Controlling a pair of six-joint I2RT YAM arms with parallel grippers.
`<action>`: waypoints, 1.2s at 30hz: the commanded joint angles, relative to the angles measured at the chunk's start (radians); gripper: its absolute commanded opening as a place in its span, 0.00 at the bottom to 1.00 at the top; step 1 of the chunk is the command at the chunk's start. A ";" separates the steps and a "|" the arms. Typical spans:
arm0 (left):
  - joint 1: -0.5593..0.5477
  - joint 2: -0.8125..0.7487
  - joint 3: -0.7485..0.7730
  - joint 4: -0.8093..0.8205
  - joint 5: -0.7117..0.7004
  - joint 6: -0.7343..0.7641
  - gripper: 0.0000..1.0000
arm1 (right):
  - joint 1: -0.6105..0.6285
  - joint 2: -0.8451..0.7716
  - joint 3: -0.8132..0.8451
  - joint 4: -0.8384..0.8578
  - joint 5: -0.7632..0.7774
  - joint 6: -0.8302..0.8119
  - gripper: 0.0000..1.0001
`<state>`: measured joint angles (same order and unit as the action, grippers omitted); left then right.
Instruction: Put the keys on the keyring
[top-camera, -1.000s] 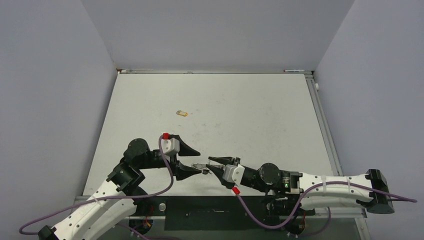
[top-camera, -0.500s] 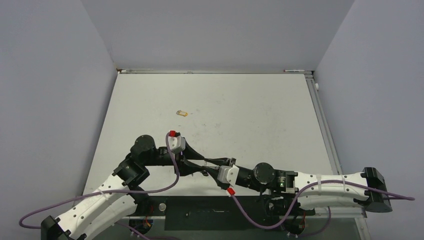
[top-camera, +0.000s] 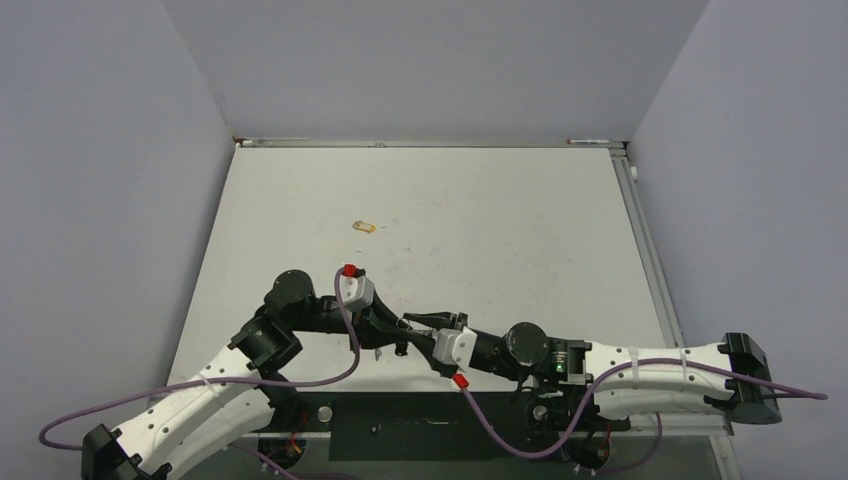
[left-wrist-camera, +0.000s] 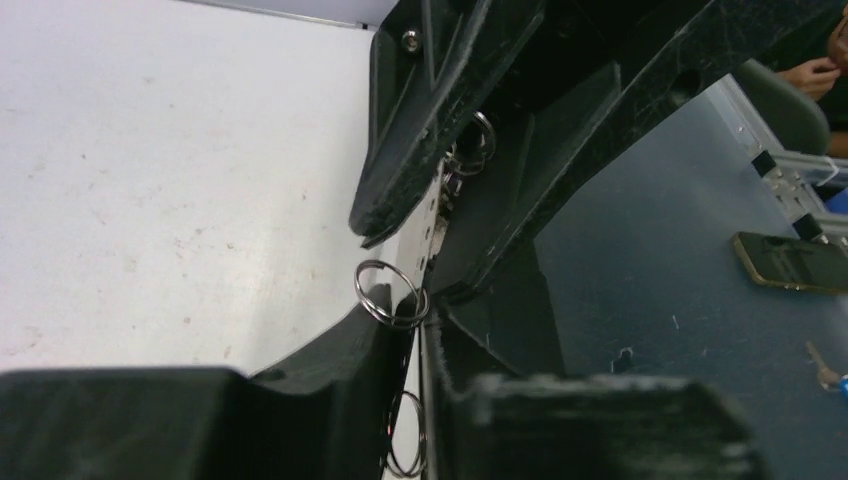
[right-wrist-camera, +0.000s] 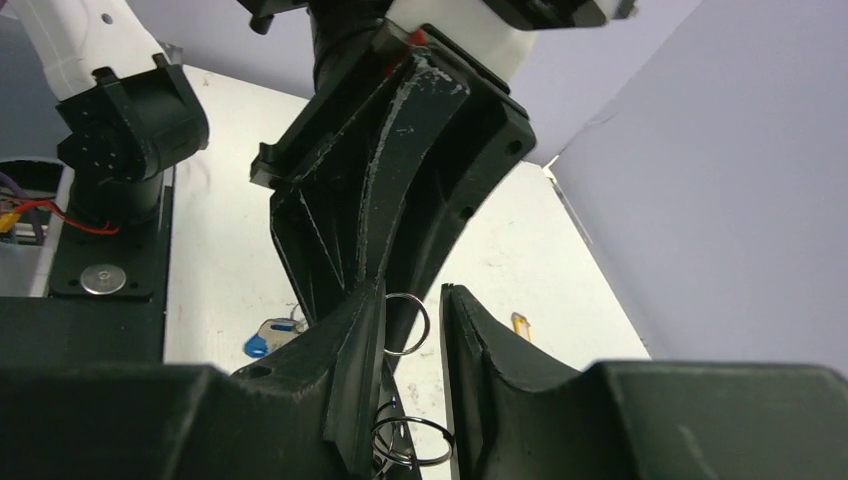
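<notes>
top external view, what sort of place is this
Most likely a robotics lab test cell: a white rectangular tabletop boxed in by plain grey wall panels, with a white-and-black left robot arm and right robot arm bolted at its near edge, trailing purple cables.

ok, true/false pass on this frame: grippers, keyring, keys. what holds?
1. The left gripper and right gripper meet tip to tip at the near edge of the table. True.
2. A keyring sits between their fingertips. True.
3. The yellow-orange key is in the right gripper. False: it lies alone on the table, farther back.
4. The blue key hangs from the keyring. False: it appears to lie on the table, apart from it.
</notes>
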<state>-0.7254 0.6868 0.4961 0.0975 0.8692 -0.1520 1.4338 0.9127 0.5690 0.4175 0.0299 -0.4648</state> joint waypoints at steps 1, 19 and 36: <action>-0.006 -0.005 0.039 0.031 0.024 0.027 0.01 | -0.005 -0.002 0.041 0.118 -0.022 0.002 0.05; 0.009 -0.094 0.073 -0.096 -0.098 0.117 0.00 | -0.007 -0.283 0.150 -0.289 0.140 0.147 0.67; -0.044 -0.096 0.089 -0.252 -0.136 0.223 0.00 | -0.148 0.036 0.460 -0.671 -0.137 0.391 0.61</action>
<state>-0.7448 0.5976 0.5228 -0.1493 0.7326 0.0307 1.3922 0.8612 0.9707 -0.1581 0.0860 -0.1547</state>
